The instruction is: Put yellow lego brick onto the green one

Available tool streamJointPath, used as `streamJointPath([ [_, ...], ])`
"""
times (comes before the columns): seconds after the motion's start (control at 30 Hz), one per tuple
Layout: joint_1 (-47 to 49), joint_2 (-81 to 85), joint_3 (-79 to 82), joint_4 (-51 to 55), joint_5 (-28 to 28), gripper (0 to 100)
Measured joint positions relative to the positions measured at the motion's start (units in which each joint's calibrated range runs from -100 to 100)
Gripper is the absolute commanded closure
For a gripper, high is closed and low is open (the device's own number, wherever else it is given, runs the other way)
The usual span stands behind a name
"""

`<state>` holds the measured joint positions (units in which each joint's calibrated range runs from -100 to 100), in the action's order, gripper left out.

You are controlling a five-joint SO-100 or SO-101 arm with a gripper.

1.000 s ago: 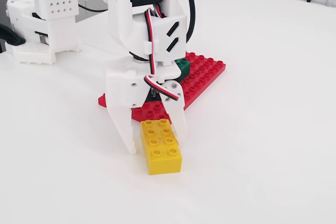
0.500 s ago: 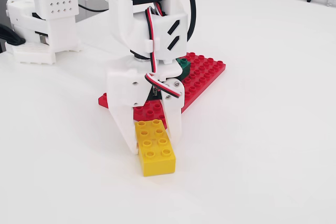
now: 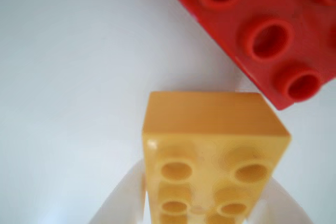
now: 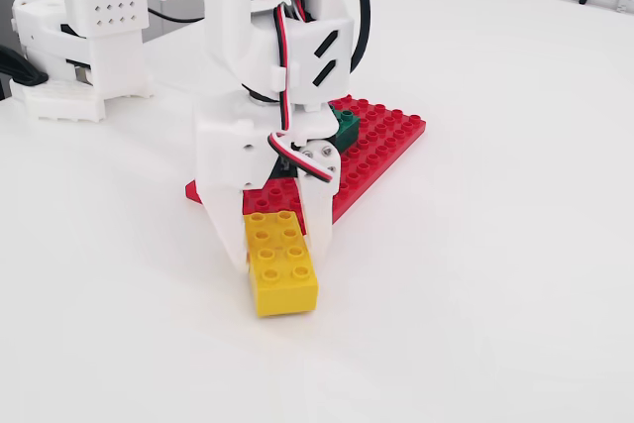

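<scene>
The white jaws are closed on the yellow lego brick (image 4: 280, 262), one finger on each long side, at the near end of the red baseplate (image 4: 381, 141) on the desk (image 4: 495, 245). The green one (image 4: 344, 127) stands on the baseplate, mostly hidden behind the arm.

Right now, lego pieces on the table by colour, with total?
Yellow: 1, the yellow lego brick, sitting between the fingers.
Green: 1, the green one, mostly hidden behind the arm, on the baseplate.
Red: 1, the flat studded baseplate.
Total: 3
</scene>
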<state>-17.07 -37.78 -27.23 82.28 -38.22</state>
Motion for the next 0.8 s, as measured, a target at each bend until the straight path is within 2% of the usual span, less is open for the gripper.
streamJointPath([
  [0.27, 0.0, -0.1, -8.8, 5.9, 4.0, 85],
  [0.53, 0.0, 0.2, -21.6, 15.6, 11.7, 85],
  [0.8, 1.5, 9.6, -17.6, 16.2, 20.3, 85],
])
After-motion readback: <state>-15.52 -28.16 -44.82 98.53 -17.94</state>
